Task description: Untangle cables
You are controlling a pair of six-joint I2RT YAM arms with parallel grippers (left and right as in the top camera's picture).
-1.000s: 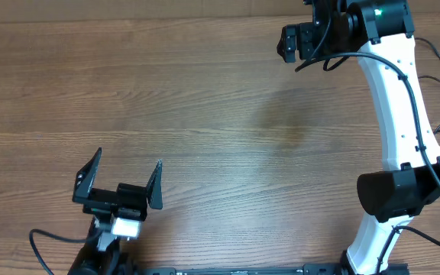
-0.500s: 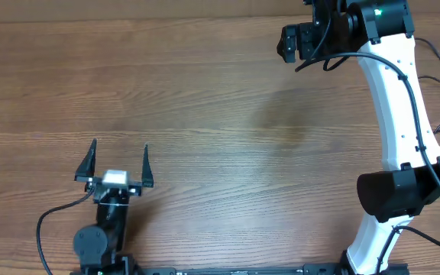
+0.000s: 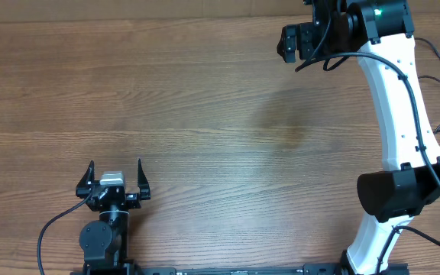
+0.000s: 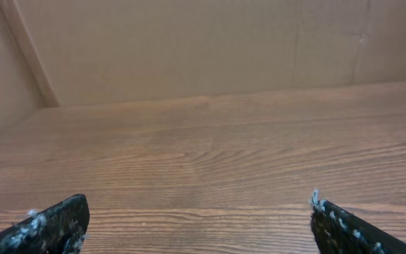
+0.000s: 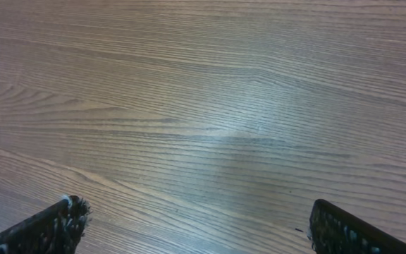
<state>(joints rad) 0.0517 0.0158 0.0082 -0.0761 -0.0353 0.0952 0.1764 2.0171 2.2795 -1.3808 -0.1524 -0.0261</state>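
Wood-grain table (image 3: 205, 114), bare in both wrist views. Plain tan wall (image 4: 189, 49) stands behind it in the left wrist view. Loose cables show only at the right edge of the overhead view, none between either set of fingers. Their long axis cannot be told, nor which way the plug ends point.

Left gripper (image 3: 114, 174): lower left of the overhead frame, jaws spread wide, nothing between them, tips aimed toward the top of the frame. Pale fluff clings to the fingertips (image 4: 56, 220).

Right gripper (image 5: 194, 206): jaws wide, empty, only bare wood below. White right arm (image 3: 392, 114) runs up the right side to the upper right of the overhead frame.

Judgement: no untangling step is in hand. Both arms look parked, at the very start or the very end, and I cannot say which. The next move calls for locating the bundle first. After that, one gripper pins a loop while the other draws a free plug end out along its strand.
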